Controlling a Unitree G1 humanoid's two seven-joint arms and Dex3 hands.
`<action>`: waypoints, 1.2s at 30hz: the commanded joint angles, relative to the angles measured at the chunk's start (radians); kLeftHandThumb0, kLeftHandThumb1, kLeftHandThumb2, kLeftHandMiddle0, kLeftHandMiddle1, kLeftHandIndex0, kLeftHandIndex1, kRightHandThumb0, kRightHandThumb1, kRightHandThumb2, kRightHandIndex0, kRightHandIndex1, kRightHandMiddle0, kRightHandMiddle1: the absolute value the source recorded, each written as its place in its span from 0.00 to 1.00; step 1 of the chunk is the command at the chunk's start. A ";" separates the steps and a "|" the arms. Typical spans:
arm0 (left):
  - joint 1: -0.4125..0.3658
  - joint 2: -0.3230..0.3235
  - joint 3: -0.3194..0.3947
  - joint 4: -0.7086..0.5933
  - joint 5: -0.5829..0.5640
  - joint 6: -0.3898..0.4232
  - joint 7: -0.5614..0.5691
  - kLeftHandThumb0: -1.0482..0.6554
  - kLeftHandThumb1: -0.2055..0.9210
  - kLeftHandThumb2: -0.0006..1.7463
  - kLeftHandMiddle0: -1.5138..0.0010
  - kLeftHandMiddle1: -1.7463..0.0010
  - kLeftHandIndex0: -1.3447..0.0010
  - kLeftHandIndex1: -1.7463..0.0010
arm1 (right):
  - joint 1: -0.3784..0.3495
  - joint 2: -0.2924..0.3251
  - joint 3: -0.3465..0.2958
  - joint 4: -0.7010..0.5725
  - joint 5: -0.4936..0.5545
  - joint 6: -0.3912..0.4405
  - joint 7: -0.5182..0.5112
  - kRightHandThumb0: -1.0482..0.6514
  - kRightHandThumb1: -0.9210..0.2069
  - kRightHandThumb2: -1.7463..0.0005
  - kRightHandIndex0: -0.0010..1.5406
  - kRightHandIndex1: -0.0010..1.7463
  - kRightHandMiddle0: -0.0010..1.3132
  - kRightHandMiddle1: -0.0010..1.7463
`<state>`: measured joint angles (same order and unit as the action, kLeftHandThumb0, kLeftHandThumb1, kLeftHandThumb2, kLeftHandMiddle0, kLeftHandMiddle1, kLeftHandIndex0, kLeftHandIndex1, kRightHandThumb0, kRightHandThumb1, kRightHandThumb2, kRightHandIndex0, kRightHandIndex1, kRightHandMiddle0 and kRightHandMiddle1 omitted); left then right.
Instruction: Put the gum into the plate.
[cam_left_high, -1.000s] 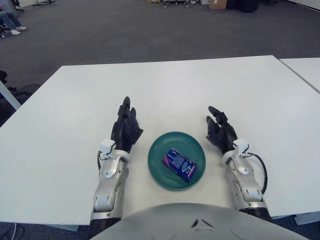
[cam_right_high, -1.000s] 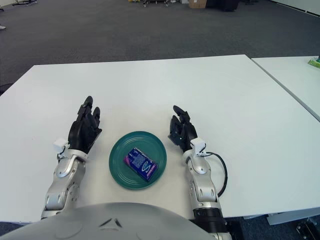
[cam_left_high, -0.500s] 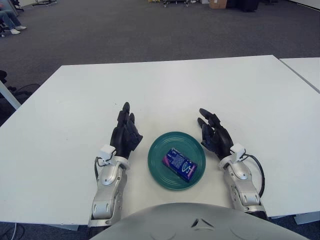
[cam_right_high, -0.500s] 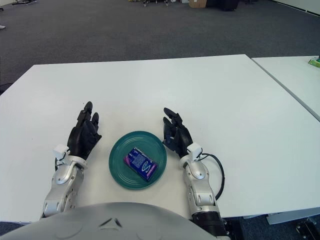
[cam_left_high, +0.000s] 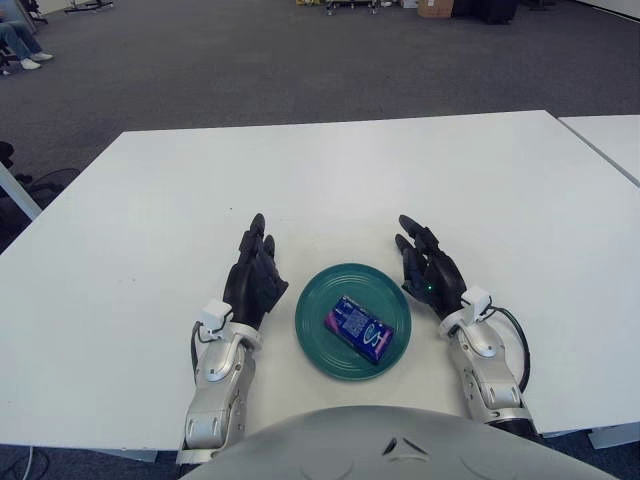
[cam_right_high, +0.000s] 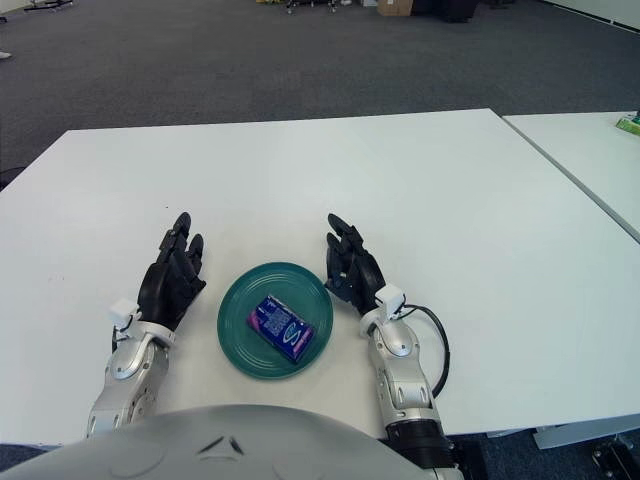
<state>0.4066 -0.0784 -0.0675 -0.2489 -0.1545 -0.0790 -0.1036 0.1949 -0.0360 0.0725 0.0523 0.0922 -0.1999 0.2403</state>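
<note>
With the plate taken as the landmark, the scene is read from left to right. Just left of the plate, the left hand is seen over the white table, its fingers stretched forward and loosely spread, with nothing held. On the plate itself, slightly toward its near right part, the gum is seen lying flat, a small purple and blue pack set at an angle. Just right of the plate, the right hand is held close by the rim, fingers extended and relaxed, and nothing is pinched by it either.

The task is judged to be done as far as can be seen: the gum is inside the plate and is touched by neither of the 2 hands. Nothing appears to be left except, perhaps, for the hands to be drawn back to rest.

Against the frame from 1 second ago, the right hand is found nearer the plate's rim, and that place has been kept over the last 0.5 seconds. The left hand is found slightly closer to the plate and lower toward the robot than before. The gum and the plate are unchanged in place.
</note>
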 joint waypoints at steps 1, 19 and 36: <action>0.031 -0.015 -0.034 0.045 0.036 -0.067 0.009 0.00 1.00 0.62 0.90 0.99 0.99 0.82 | 0.008 -0.005 -0.003 0.020 0.000 0.033 -0.006 0.22 0.00 0.46 0.03 0.00 0.00 0.11; 0.063 -0.050 -0.047 0.117 0.146 -0.123 0.129 0.00 1.00 0.62 0.79 0.98 1.00 0.64 | 0.043 0.004 -0.001 -0.020 -0.086 0.062 -0.131 0.29 0.00 0.42 0.05 0.01 0.00 0.14; 0.051 -0.049 -0.042 0.127 0.094 -0.123 0.121 0.03 1.00 0.62 0.79 0.99 1.00 0.65 | 0.056 0.030 -0.001 -0.110 -0.088 0.165 -0.180 0.30 0.00 0.41 0.04 0.00 0.00 0.13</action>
<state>0.4760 -0.1263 -0.1184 -0.1369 -0.0500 -0.2030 0.0218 0.2377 -0.0142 0.0723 -0.0573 -0.0086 -0.0851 0.0642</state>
